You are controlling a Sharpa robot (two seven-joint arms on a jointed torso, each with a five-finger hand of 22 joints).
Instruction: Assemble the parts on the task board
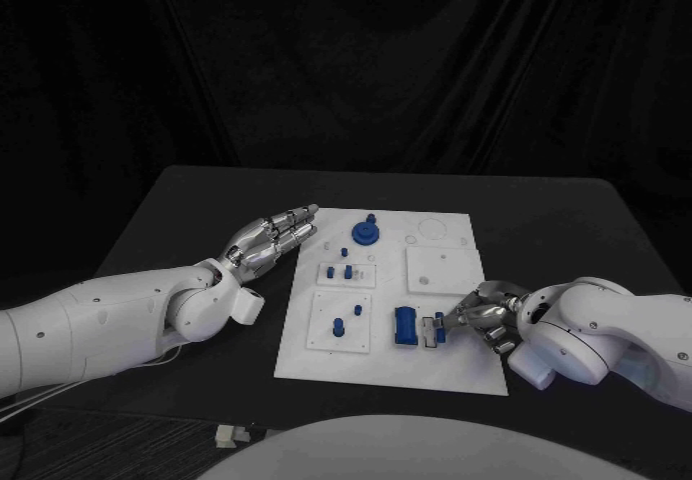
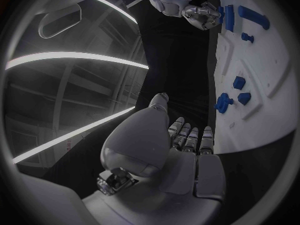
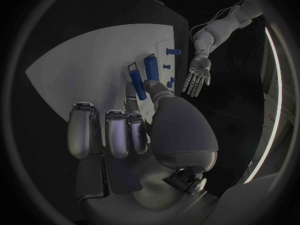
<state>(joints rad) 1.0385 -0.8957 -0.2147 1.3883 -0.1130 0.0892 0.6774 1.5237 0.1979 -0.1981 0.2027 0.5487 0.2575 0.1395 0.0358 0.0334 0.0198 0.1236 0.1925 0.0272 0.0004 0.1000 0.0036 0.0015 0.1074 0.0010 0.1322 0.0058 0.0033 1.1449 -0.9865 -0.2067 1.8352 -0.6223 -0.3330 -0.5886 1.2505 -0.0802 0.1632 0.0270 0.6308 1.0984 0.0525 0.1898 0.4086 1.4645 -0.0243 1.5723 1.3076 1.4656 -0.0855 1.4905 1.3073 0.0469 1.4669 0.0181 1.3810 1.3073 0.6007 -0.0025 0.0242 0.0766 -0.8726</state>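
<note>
A flat white rectangular task board (image 1: 450, 372) lies in the middle of the matte black worktop (image 1: 562, 215). Small blue parts stand on its raised square panels: a round blue knob-shaped part (image 1: 366, 232) near the far edge, two short blue pegs (image 1: 340, 271) on the panel below it, and another blue peg (image 1: 338, 326) on the near left panel. A larger blue block part (image 1: 407, 326) lies flat by the board's near middle.

The silver left hand (image 1: 268, 241) lies off the board's left edge, palm turned inward, fingers stretched out together and holding nothing; its fingertips reach just beside the board's far left corner.

The silver right hand (image 1: 479, 318) is at the board's near right area, fingers curled in towards a narrow blue bar part (image 3: 139, 82) just beside the blue block. Whether the fingers actually pinch that bar cannot be told.

No writing or labels can be read on the board or the parts.
</note>
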